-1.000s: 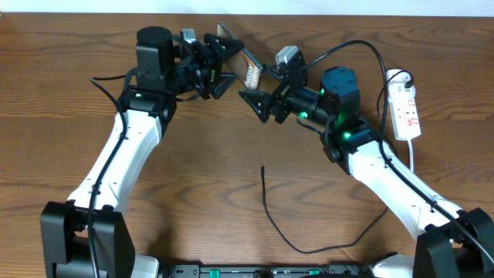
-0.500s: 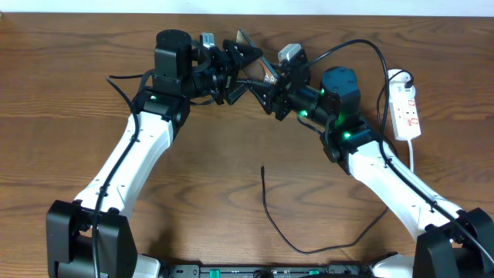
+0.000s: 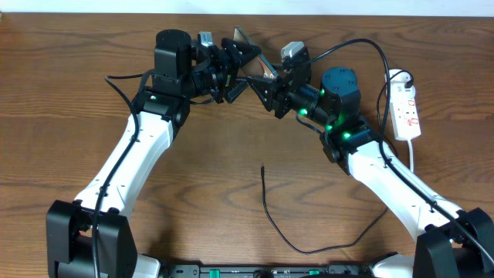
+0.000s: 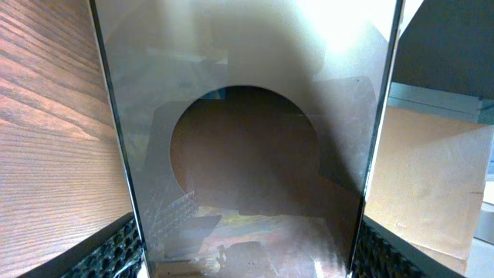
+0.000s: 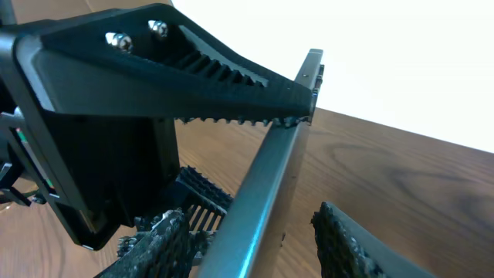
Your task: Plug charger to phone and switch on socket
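My left gripper is shut on the phone and holds it tilted in the air above the far middle of the table. In the left wrist view the phone fills the space between the fingers, showing its dark round blob. My right gripper is open, with the phone's metal edge running between its two fingers; a gap shows on the right finger's side. The charger lies loose on the table, its plug tip pointing away. The socket lies at the far right.
The socket's white cord trails toward the front along the right arm. A black arm cable loops above the right wrist. The left gripper's finger crosses the top of the right wrist view.
The left arm has swung right with the phone, bringing it between the right gripper's fingers. In the last half second almost nothing has moved. The charger has stayed put.
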{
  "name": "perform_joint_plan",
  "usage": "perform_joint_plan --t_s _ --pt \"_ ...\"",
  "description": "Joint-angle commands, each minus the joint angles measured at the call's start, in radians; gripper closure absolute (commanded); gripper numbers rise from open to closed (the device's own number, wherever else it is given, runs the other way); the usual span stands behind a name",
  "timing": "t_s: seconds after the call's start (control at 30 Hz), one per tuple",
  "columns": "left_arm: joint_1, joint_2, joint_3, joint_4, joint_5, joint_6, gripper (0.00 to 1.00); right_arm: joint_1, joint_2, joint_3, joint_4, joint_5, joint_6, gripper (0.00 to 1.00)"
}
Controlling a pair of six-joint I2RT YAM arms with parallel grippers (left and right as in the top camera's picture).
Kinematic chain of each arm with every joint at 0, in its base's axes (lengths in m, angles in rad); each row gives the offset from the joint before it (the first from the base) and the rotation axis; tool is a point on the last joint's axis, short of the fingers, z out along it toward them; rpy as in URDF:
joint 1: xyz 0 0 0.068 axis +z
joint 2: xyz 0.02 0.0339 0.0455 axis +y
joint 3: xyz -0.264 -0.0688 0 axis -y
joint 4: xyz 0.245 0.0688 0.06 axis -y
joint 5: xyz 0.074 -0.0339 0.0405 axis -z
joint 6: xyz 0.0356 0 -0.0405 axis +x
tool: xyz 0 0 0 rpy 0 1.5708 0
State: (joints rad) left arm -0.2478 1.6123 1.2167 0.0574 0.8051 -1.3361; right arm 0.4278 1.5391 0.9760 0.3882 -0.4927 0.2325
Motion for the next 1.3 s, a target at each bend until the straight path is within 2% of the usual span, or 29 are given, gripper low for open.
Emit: perform_joint_plan --t_s 0.0,0.17,0.23,0.43,0.6,0.63,0.9,1.13,1.17,1.2,1.23,1.27 --pt "-0.001 -0.025 -0.003 0.027 0.005 -0.009 0.92 0.006 0.002 0.017 0.005 0.016 0.072 0.50" --pt "-0.001 -0.025 -0.003 0.035 0.005 -0.012 0.93 0.008 0.002 0.017 0.005 0.017 0.089 0.49" --pt "-0.007 -0.025 -0.003 0.035 0.005 -0.012 0.93 0.012 0.002 0.017 0.005 0.017 0.089 0.53" --pt "-0.031 -0.025 -0.003 0.035 -0.007 -0.012 0.93 0.028 0.002 0.017 0.004 0.039 0.089 0.57" --pt "-0.031 -0.025 -0.003 0.035 -0.006 -0.012 0.93 0.027 0.002 0.017 0.004 0.042 0.089 0.67" --pt "-0.031 -0.025 -0.003 0.035 -0.006 -0.012 0.93 0.027 0.002 0.017 0.004 0.042 0.089 0.73" --pt "-0.031 -0.025 -0.003 0.035 -0.006 -0.011 0.93 0.027 0.002 0.017 0.004 0.042 0.089 0.84" --pt "-0.031 -0.025 -0.003 0.035 -0.006 -0.012 0.92 0.027 0.002 0.017 0.004 0.042 0.089 0.97" --pt "-0.031 -0.025 -0.003 0.035 -0.006 -0.011 0.78 0.027 0.002 0.017 0.004 0.042 0.089 0.98" --pt "-0.031 -0.025 -0.003 0.035 -0.006 -0.011 0.72 0.027 0.002 0.017 0.004 0.042 0.089 0.99" --pt "-0.031 -0.025 -0.003 0.035 -0.006 -0.011 0.61 0.027 0.002 0.017 0.004 0.042 0.089 0.99" --pt "-0.031 -0.025 -0.003 0.035 -0.006 -0.011 0.40 0.027 0.002 0.017 0.004 0.042 0.088 0.99"
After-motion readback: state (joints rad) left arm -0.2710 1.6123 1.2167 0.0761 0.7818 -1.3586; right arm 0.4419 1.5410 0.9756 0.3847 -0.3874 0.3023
